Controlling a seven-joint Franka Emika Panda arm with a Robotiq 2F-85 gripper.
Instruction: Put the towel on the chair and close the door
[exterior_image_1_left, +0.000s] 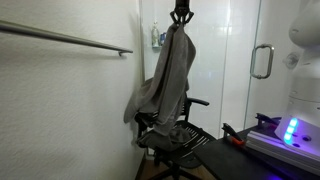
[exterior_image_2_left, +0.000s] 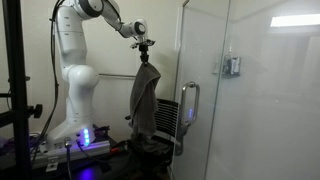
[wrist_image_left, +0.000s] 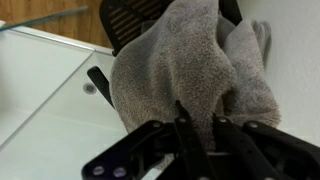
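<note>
In an exterior view the pincer (exterior_image_1_left: 181, 14) is clamped on the towel (exterior_image_1_left: 170, 75), which hangs against the chair (exterior_image_1_left: 180, 132) near the door (exterior_image_1_left: 240, 95). In an exterior view the towel (exterior_image_2_left: 143, 100) hangs just beside the door (exterior_image_2_left: 250, 120). In the wrist view the towel (wrist_image_left: 190, 60) covers the chair (wrist_image_left: 135, 15).

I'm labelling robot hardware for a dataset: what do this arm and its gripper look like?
The arm is glossy white with rounded segments and dark joints. The gripper is black, with slim linked fingers. A blue-purple light glows beside the base.
</note>
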